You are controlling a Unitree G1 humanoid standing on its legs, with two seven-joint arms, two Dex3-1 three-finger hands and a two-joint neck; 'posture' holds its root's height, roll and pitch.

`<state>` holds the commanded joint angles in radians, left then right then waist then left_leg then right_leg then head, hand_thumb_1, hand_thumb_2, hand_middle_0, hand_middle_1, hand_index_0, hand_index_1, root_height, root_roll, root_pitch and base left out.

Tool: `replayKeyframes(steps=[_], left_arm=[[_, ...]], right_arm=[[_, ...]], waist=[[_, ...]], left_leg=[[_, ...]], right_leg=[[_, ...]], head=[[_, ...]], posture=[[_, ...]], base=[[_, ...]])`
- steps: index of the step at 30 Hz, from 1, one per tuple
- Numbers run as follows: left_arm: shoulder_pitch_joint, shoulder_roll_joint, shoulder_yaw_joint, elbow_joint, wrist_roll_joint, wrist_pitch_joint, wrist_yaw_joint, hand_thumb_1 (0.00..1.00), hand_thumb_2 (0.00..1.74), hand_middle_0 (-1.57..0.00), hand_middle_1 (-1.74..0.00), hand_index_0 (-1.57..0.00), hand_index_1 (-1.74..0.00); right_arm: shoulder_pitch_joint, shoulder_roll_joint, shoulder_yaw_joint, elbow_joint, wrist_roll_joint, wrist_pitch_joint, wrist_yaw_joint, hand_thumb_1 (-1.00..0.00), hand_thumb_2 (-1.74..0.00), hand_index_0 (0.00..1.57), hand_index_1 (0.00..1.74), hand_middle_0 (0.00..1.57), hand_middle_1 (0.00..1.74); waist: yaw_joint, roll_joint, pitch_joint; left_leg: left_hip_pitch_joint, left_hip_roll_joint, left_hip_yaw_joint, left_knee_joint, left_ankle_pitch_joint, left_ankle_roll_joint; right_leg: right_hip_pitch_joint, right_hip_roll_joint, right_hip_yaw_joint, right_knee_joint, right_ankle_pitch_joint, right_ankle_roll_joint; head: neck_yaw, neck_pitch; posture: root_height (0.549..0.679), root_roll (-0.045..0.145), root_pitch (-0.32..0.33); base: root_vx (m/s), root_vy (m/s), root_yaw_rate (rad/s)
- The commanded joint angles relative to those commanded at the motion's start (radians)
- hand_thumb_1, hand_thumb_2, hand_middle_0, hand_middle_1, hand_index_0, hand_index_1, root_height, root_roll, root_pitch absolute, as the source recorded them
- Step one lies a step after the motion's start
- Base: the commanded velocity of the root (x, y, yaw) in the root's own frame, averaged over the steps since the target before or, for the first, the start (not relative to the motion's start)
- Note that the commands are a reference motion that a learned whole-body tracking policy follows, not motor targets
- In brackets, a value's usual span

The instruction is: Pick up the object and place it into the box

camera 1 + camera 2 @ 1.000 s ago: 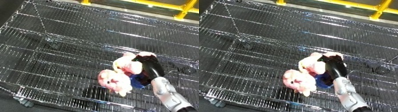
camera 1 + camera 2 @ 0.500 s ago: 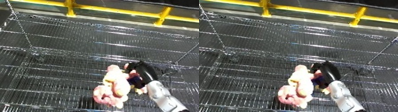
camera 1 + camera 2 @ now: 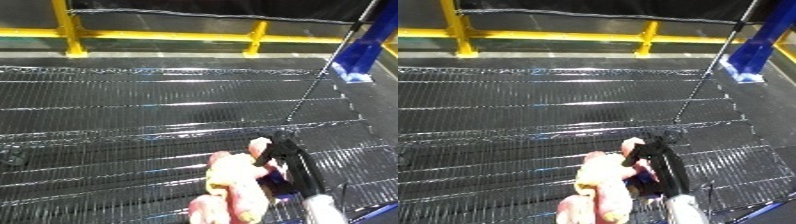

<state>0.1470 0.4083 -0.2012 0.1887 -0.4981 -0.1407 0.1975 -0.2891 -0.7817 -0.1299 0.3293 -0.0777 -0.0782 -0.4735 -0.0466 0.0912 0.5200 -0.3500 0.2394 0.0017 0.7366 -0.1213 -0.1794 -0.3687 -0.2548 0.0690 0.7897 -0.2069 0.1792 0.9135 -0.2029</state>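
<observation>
Fingers [image 3: 282, 155] of right hand [image 3: 293, 167] clasp pink toy's [image 3: 233, 187] side.

A yellow railing [image 3: 160, 36] with upright posts runs across the top, in front of a dark area behind. A blue post [image 3: 758, 42] stands at the upper right, over a grey floor [image 3: 178, 56] below the railing

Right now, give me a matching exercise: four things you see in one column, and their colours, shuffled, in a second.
Things:
1. plush toy
2. right hand
3. railing
4. post

Colours:
A. black
B. blue
C. pink
D. yellow

Pairs: 1-C, 2-A, 3-D, 4-B. The fingers are curled round the toy, above the wire shelf.
</observation>
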Motion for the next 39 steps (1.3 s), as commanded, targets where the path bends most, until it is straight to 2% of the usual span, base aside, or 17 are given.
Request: replayKeyframes(steps=[7, 13, 19, 24, 32, 37, 39], left_arm=[[-0.019, -0.010, -0.006, 0.006, 0.004, 0.008, -0.001, 1.00, 1.74, -1.57, -1.74, -1.57, -1.74], [-0.026, -0.013, -0.009, 0.003, 0.007, 0.011, 0.004, 1.00, 1.74, -1.57, -1.74, -1.57, -1.74], [-0.034, -0.008, 0.000, -0.004, 0.020, 0.007, 0.022, 1.00, 1.74, -1.57, -1.74, -1.57, -1.74], [-0.041, -0.009, -0.005, 0.008, 0.031, 0.004, 0.034, 1.00, 1.74, -1.57, -1.74, -1.57, -1.74], [-0.050, 0.000, -0.019, 0.017, 0.041, -0.007, 0.034, 1.00, 1.74, -1.57, -1.74, -1.57, -1.74], [-0.060, 0.005, -0.035, 0.029, 0.041, -0.020, 0.029, 1.00, 1.74, -1.57, -1.74, -1.57, -1.74], [-0.063, 0.008, -0.040, 0.033, 0.040, -0.026, 0.027, 1.00, 1.74, -1.57, -1.74, -1.57, -1.74]], right_arm=[[0.134, 0.008, -0.165, -0.082, -0.013, -0.013, -0.051, -0.80, -1.39, 1.26, 1.39, 1.26, 1.39], [0.244, 0.021, -0.309, -0.122, -0.026, -0.019, -0.103, -0.80, -1.39, 1.26, 1.39, 1.26, 1.39], [0.345, 0.056, -0.439, -0.142, -0.032, -0.024, -0.163, -0.80, -1.39, 1.26, 1.39, 1.26, 1.39], [0.413, 0.080, -0.508, -0.116, -0.032, -0.020, -0.206, -0.80, -1.39, 1.26, 1.39, 1.26, 1.39], [0.463, 0.120, -0.563, -0.017, 0.026, -0.031, -0.256, -0.80, -1.39, 1.26, 1.39, 1.26, 1.39], [0.453, 0.143, -0.580, 0.109, 0.131, -0.064, -0.277, -0.80, -1.39, 1.26, 1.39, 1.26, 1.39], [0.439, 0.147, -0.586, 0.161, 0.184, -0.086, -0.279, -0.70, -1.22, 1.10, 1.22, 1.10, 1.22]], waist=[[-0.045, -0.010, 0.000], [-0.087, -0.019, 0.000], [-0.133, -0.031, -0.006], [-0.167, -0.034, -0.013], [-0.205, -0.023, -0.017], [-0.227, -0.012, -0.018], [-0.231, -0.009, -0.019]], left_leg=[[0.036, 0.008, 0.017, 0.014, -0.024, 0.0048], [0.054, 0.014, 0.032, 0.021, -0.039, 0.0053], [0.063, 0.020, 0.046, 0.017, -0.050, 0.0042], [0.071, 0.025, 0.058, 0.014, -0.054, 0.0020], [0.077, 0.029, 0.069, 0.010, -0.053, -0.0036], [0.078, 0.031, 0.077, 0.012, -0.051, -0.0090], [0.077, 0.032, 0.078, 0.012, -0.050, -0.0112]], right_leg=[[0.025, 0.0029, 0.010, -0.008, 0.001, 0.0006], [0.040, 0.0074, 0.021, -0.024, -0.002, 0.0003], [0.041, 0.0148, 0.031, -0.036, -0.004, 0.0013], [0.044, 0.0196, 0.039, -0.044, -0.005, -0.0006], [0.046, 0.0223, 0.050, -0.057, 0.002, -0.0042], [0.049, 0.0232, 0.054, -0.062, 0.008, -0.0070], [0.049, 0.0233, 0.055, -0.064, 0.011, -0.0075]], head=[[0.148, -0.010], [0.220, -0.040], [0.290, -0.125], [0.324, -0.174], [0.342, -0.193], [0.349, -0.198], [0.349, -0.201]], posture=[[0.610, 0.046, -0.224], [0.612, 0.048, -0.226], [0.615, 0.052, -0.214], [0.618, 0.054, -0.209], [0.620, 0.060, -0.206], [0.621, 0.063, -0.208], [0.621, 0.064, -0.209]], base=[[0.024, 0.007, -0.103], [0.021, 0.020, -0.125], [0.008, 0.016, -0.120], [0.012, 0.015, -0.102], [-0.004, 0.015, -0.064], [-0.010, 0.018, -0.032], [-0.009, 0.005, -0.018]])
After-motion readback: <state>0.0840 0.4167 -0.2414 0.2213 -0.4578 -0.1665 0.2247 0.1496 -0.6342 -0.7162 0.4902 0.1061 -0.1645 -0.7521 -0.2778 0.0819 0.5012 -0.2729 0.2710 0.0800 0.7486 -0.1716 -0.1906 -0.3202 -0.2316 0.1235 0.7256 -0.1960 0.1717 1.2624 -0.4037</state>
